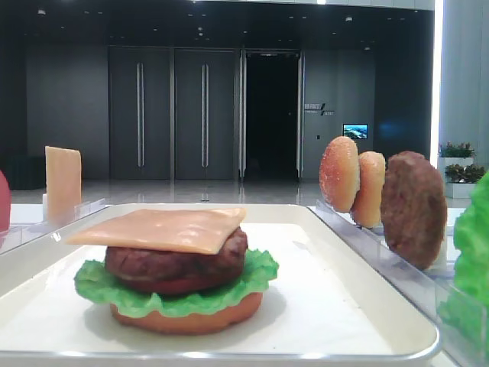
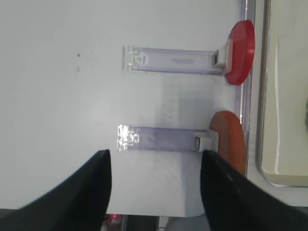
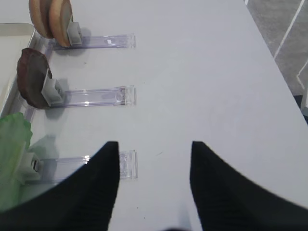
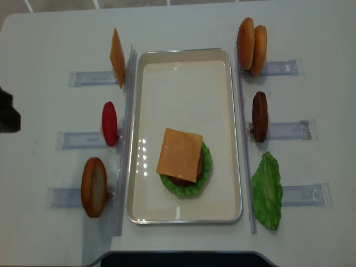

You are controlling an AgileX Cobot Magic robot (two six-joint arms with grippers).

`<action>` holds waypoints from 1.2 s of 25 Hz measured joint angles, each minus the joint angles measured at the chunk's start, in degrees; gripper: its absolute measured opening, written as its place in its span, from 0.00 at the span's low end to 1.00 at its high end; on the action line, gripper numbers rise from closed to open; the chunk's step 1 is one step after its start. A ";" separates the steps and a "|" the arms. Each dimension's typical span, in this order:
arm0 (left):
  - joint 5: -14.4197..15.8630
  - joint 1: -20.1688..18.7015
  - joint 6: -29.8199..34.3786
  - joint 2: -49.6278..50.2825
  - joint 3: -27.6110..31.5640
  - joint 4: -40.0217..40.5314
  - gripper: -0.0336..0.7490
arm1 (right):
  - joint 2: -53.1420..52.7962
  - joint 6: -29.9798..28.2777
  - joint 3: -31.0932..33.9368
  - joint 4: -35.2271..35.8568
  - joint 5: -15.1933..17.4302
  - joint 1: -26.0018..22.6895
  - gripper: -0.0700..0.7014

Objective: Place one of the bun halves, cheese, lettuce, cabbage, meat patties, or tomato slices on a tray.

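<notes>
A half-built burger, cheese (image 4: 179, 154) topmost, sits near-centre on the tray (image 4: 183, 65). Both grippers hang with jaws spread and empty, left gripper (image 2: 154, 192) by the tomato slice (image 2: 242, 50), right gripper (image 3: 154, 185) beside the racks. Next, probably, comes the tomato.

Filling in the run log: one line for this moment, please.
tray: white rectangular tray holds stack, square orange cheese slice topmost | left gripper: open, empty | right gripper: open, empty
</notes>
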 joint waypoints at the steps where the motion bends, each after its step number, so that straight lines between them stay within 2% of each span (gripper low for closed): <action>1: 0.05 0.00 0.00 -1.55 1.26 0.00 0.61 | 0.00 0.00 0.00 0.00 0.00 0.00 0.55; 7: 0.16 0.00 0.00 -12.41 8.18 0.00 0.61 | 0.00 0.00 0.00 0.00 0.00 0.00 0.55; 17: 0.52 0.00 0.28 -27.66 13.24 -3.52 0.61 | 0.00 0.00 0.00 0.00 0.00 0.00 0.55; 22: 0.84 0.00 2.98 -34.89 16.23 -3.58 0.61 | 0.00 0.00 0.00 0.00 0.00 0.00 0.55; 30: 1.25 0.00 3.56 -43.79 22.08 -3.73 0.61 | 0.00 0.00 0.00 0.00 0.00 0.00 0.55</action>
